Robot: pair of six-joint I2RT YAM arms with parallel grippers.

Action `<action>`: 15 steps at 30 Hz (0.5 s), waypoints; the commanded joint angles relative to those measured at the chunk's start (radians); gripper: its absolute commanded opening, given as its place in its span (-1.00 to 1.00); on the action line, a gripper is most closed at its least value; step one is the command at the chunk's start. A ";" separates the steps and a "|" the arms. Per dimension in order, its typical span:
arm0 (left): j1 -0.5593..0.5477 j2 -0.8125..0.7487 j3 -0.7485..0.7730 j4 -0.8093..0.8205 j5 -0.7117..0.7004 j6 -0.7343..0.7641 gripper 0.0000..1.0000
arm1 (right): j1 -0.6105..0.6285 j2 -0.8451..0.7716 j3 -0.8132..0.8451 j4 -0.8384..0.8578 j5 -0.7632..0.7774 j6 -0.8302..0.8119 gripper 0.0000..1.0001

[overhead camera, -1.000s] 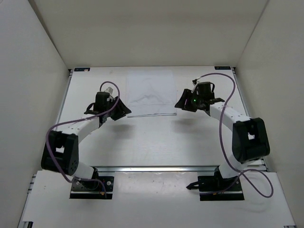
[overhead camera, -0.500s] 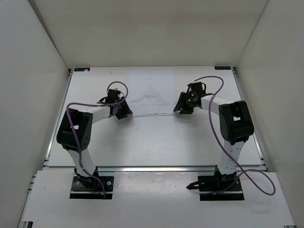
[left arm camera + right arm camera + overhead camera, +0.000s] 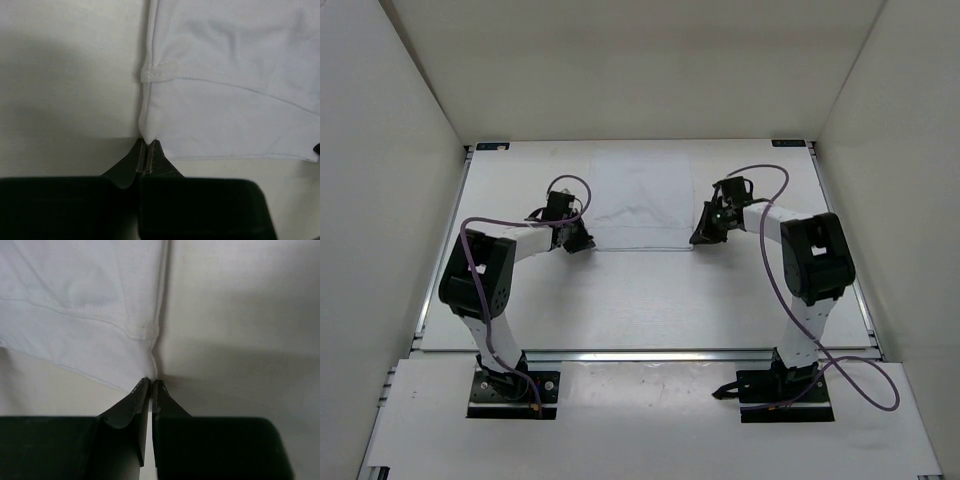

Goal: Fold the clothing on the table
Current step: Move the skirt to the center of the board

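The clothing (image 3: 640,195), a thin white rectangle with faint creases, lies flat on the far middle of the table (image 3: 640,300). My left gripper (image 3: 584,243) is at its near left corner and my right gripper (image 3: 699,238) at its near right corner. In the left wrist view the gripper (image 3: 146,142) is shut, pinching the corner tip of the clothing (image 3: 230,100), with a stitched hem just beyond. In the right wrist view the gripper (image 3: 151,383) is shut on the opposite corner of the clothing (image 3: 80,305).
Off-white enclosure walls (image 3: 390,150) stand on the left, far and right sides. Metal rails (image 3: 650,354) run along the near edge by the arm bases. Purple cables (image 3: 770,170) loop above both arms. Bare tabletop (image 3: 240,305) lies beside each corner.
Both arms have swung their elbows up and moved the grippers inward to the cloth's near corners. Both grippers have gone from open to shut on those corners.
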 commanded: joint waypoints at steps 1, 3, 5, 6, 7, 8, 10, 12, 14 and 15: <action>-0.003 -0.132 -0.101 -0.070 0.055 0.047 -1.00 | 0.012 -0.190 -0.108 -0.068 -0.018 -0.020 -1.00; -0.011 -0.206 -0.175 -0.075 0.078 0.060 -1.00 | 0.021 -0.283 -0.186 -0.097 -0.024 -0.019 -1.00; -0.014 -0.325 -0.279 -0.093 0.106 0.067 -1.00 | 0.037 -0.359 -0.265 -0.132 -0.027 -0.025 -1.00; -0.014 -0.359 -0.305 -0.104 0.135 0.062 -1.00 | 0.038 -0.423 -0.286 -0.154 -0.018 -0.019 -0.99; -0.017 -0.426 -0.357 -0.107 0.152 0.056 -1.00 | 0.047 -0.483 -0.326 -0.165 -0.024 -0.023 -1.00; -0.022 -0.500 -0.406 -0.119 0.163 0.051 -1.00 | 0.046 -0.511 -0.363 -0.192 -0.026 -0.017 -1.00; -0.032 -0.613 -0.446 -0.156 0.167 0.045 -1.00 | 0.072 -0.609 -0.413 -0.219 -0.027 -0.010 -1.00; -0.057 -0.721 -0.477 -0.231 0.151 0.039 -1.00 | 0.109 -0.673 -0.452 -0.275 0.006 0.016 -1.00; -0.084 -0.857 -0.506 -0.278 0.140 0.027 -1.00 | 0.156 -0.733 -0.504 -0.298 0.022 0.048 -1.00; -0.094 -0.922 -0.528 -0.307 0.147 0.005 -1.00 | 0.172 -0.770 -0.524 -0.307 0.027 0.078 -1.00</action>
